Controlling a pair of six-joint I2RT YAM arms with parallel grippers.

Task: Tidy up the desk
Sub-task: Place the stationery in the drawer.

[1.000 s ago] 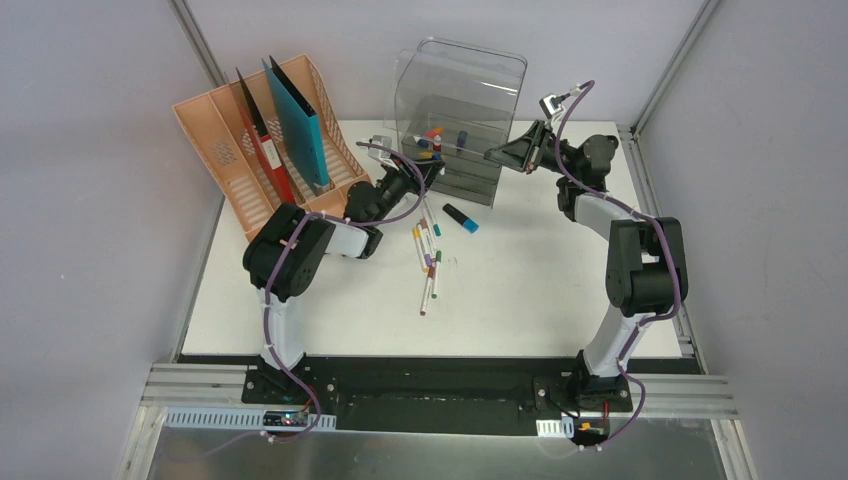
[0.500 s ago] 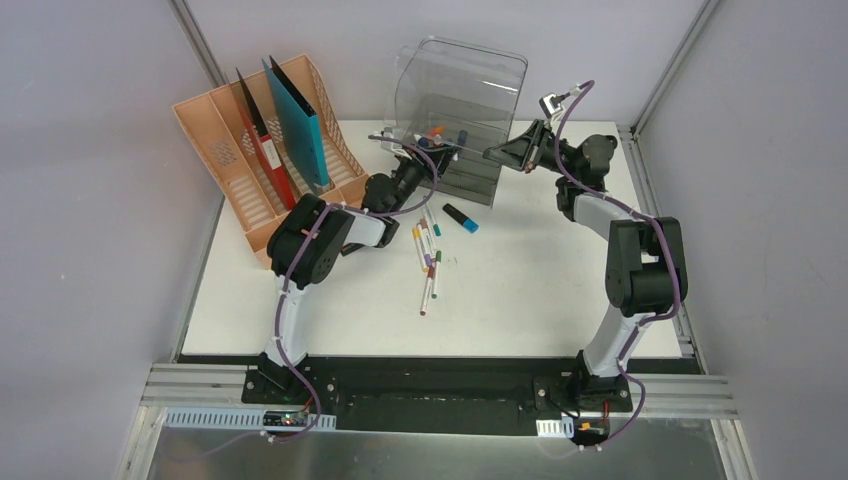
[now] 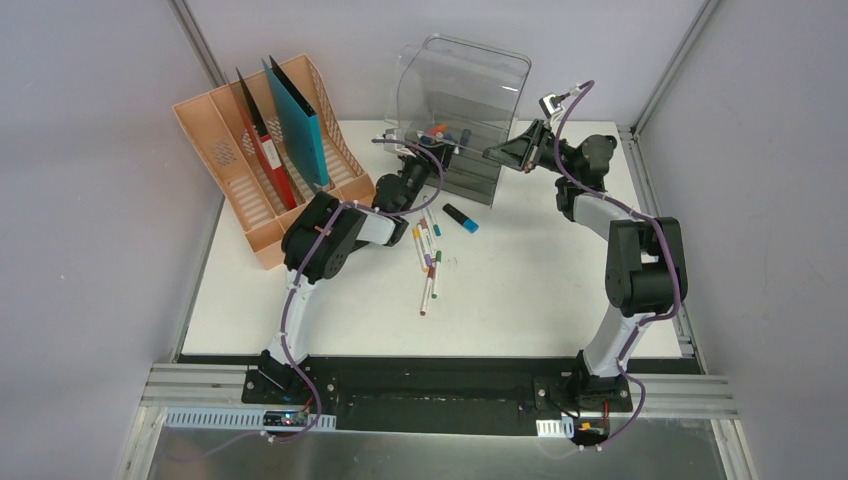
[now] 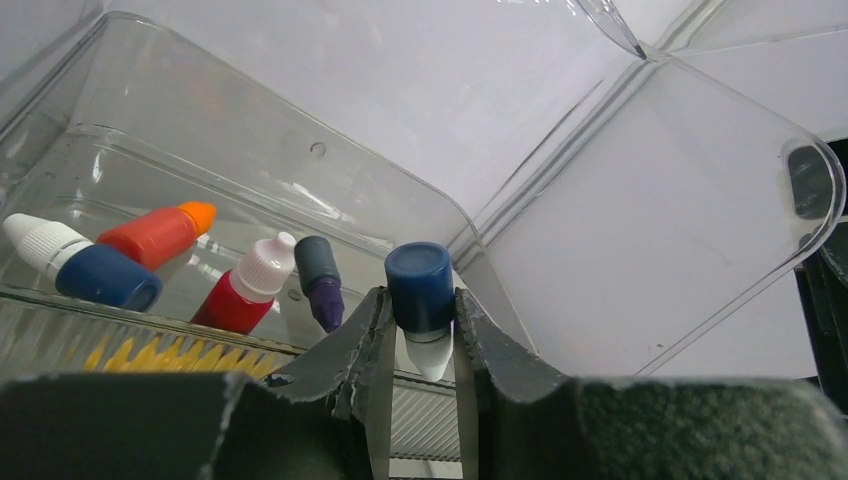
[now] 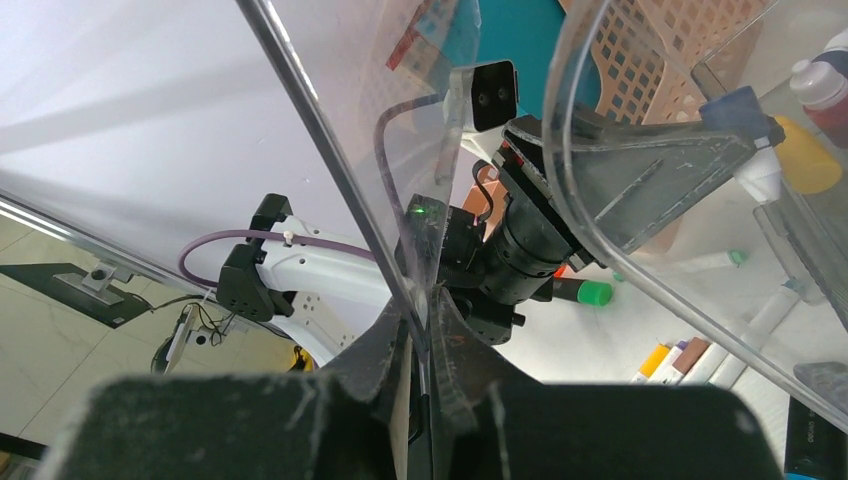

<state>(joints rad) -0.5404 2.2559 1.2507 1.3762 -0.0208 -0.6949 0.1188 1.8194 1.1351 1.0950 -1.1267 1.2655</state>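
The white desk holds a clear grey drawer box at the back. My left gripper is at the box's open top tray. In the left wrist view it is shut on a small blue dropper bottle, white tip pointing down, just above the tray's near rim. Blue, orange, red and purple bottles lie in the tray. My right gripper is shut on the box's thin clear wall at its right side.
A peach file rack with red and teal folders stands at the back left, close to the left arm. Several markers and a black-and-blue highlighter lie loose in front of the box. A green-capped marker shows through the plastic.
My left arm has shifted slightly right and forward at the box's open tray. The right arm has not moved.
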